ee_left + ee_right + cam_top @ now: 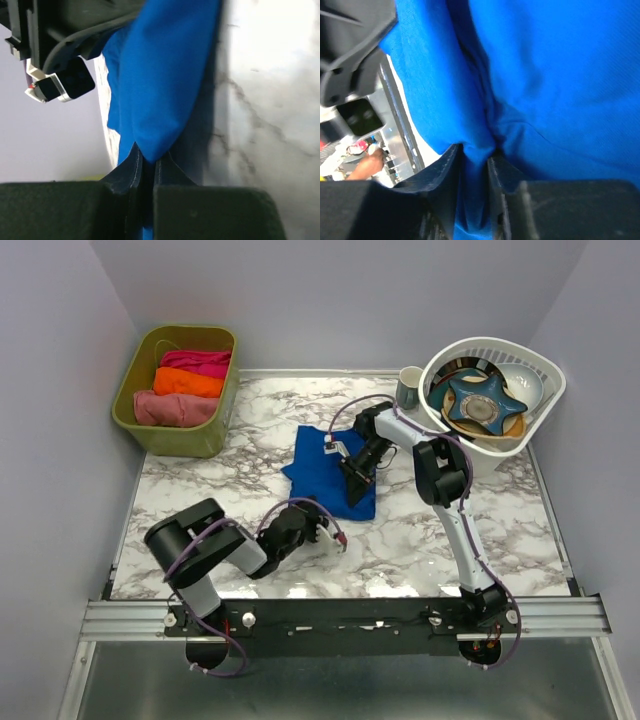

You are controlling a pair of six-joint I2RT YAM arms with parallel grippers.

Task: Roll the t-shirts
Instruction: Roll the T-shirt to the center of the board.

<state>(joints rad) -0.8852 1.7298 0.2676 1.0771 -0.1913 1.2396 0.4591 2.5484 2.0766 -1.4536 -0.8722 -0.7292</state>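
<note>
The royal-blue t-shirt (pixel 318 460) lies folded into a broad, nearly square shape on the marble table (pixel 200 490), running from the back towards the front. My left gripper (pixel 322 518) reaches its near edge from the left. In the left wrist view the left gripper (pixel 145 165) is shut on a fold of the t-shirt (pixel 160 75), the jaws almost together. My right gripper (pixel 357 490) bears down on the shirt's near right part. In the right wrist view a bunch of the t-shirt (pixel 545 75) sits pinched between the jaws of the right gripper (pixel 476 155). The chest graphic is hidden.
An olive bin (pixel 215 430) at the back left holds rolled pink, orange and magenta cloths. A white basket (pixel 545 370) with dishes stands at the back right, with a mug (pixel 410 388) beside it. The right arm (pixel 60 85) shows close by in the left wrist view.
</note>
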